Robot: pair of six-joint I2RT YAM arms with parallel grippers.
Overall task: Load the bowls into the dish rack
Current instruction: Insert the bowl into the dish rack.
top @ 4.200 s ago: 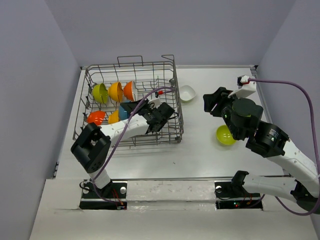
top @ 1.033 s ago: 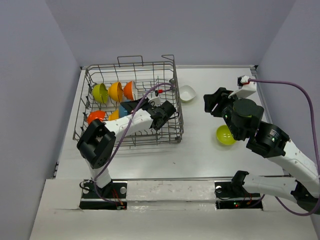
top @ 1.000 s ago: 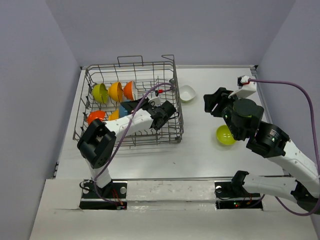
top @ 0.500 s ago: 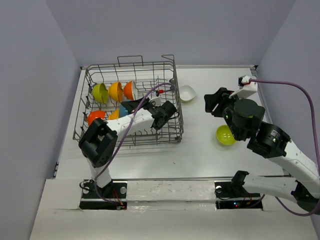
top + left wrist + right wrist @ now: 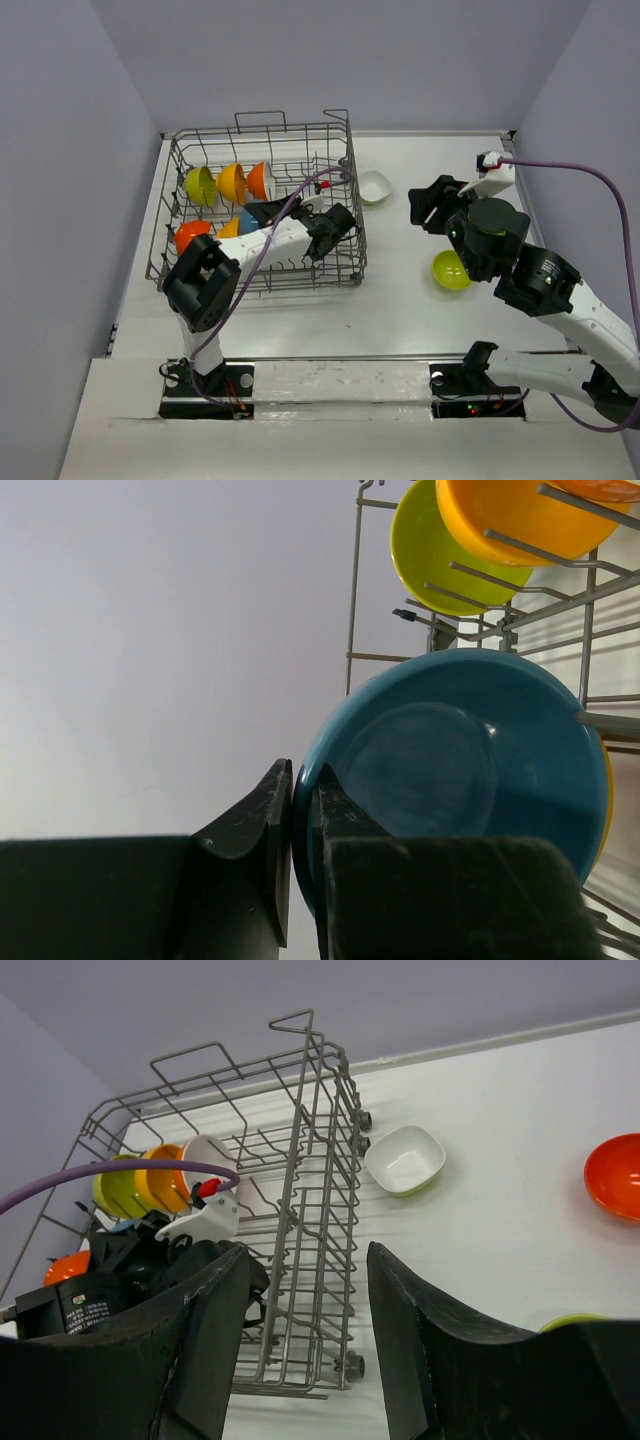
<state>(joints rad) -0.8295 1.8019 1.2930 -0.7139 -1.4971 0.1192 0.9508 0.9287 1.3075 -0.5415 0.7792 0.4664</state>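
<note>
The grey wire dish rack (image 5: 340, 265) stands at the back left. It holds a lime green bowl (image 5: 199, 185), an orange-yellow bowl (image 5: 231, 182), a red-orange bowl (image 5: 257, 181), a second red-orange bowl (image 5: 190, 235), a second orange-yellow bowl (image 5: 228, 232) and the teal bowl (image 5: 247, 220). My left gripper (image 5: 264, 213) is inside the rack, shut on the teal bowl's rim (image 5: 450, 780). My right gripper (image 5: 425, 205) is open and empty above the table, right of the rack. A white bowl (image 5: 374, 186) and a lime green bowl (image 5: 450, 270) lie on the table.
The right wrist view shows the rack's right wall (image 5: 300, 1210), the white bowl (image 5: 405, 1158) beside it and a red-orange bowl (image 5: 615, 1175) on the table farther right. A purple cable (image 5: 290, 200) runs over the rack. Walls close off the left, back and right.
My left arm's elbow has shifted a little to the right while its gripper stays on the teal bowl in the rack. The right arm has not moved.
</note>
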